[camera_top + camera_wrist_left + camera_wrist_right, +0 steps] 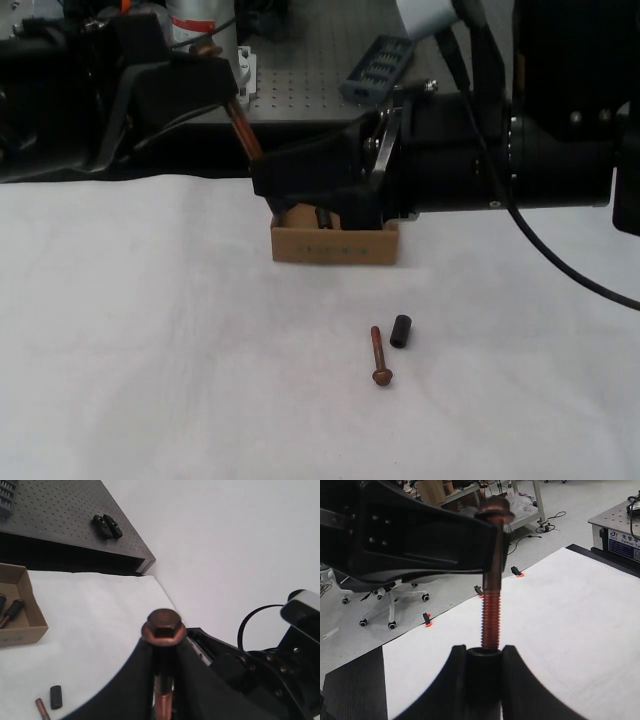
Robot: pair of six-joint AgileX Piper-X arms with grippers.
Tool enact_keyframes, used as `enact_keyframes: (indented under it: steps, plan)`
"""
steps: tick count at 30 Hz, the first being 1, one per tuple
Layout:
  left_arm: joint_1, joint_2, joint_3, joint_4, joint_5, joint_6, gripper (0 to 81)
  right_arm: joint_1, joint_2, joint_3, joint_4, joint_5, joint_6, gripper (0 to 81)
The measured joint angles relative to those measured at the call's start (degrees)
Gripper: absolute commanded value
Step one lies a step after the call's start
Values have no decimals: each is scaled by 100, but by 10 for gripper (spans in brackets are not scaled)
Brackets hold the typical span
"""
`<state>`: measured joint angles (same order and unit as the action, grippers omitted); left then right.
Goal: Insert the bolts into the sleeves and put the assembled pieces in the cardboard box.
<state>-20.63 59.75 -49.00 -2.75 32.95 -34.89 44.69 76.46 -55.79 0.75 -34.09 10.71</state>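
1. Nearest on the white cloth (150, 350), a loose bolt (380, 357) lies just beside a loose sleeve (401, 331).
2. Behind them stands the cardboard box (334, 246).
3. Over it, the left gripper (163, 655) clamps a second bolt (163, 626), its threaded tip at the mouth of a second sleeve (483, 662) pinched by the right gripper (484, 660).

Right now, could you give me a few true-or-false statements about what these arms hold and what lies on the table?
1. The left end effector grips a copper bolt. True.
2. The right end effector is empty. False: it is shut on a black sleeve.
3. A loose bolt and a loose sleeve lie on the white cloth. True.
4. The cardboard box holds nothing. False: an assembled piece lies in it.
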Motion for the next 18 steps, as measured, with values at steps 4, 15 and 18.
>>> enact_keyframes:
  steps: [4,15,18]
  plan:
    - [0,0,0,0,0,0,6,0,0,0,0,-149,0,28]
    - [0,-41,0,14,159,0,6,-12,0,8,-10,-557,-352,28]
    - [0,-41,0,14,205,0,6,-12,0,8,6,-603,-438,28]
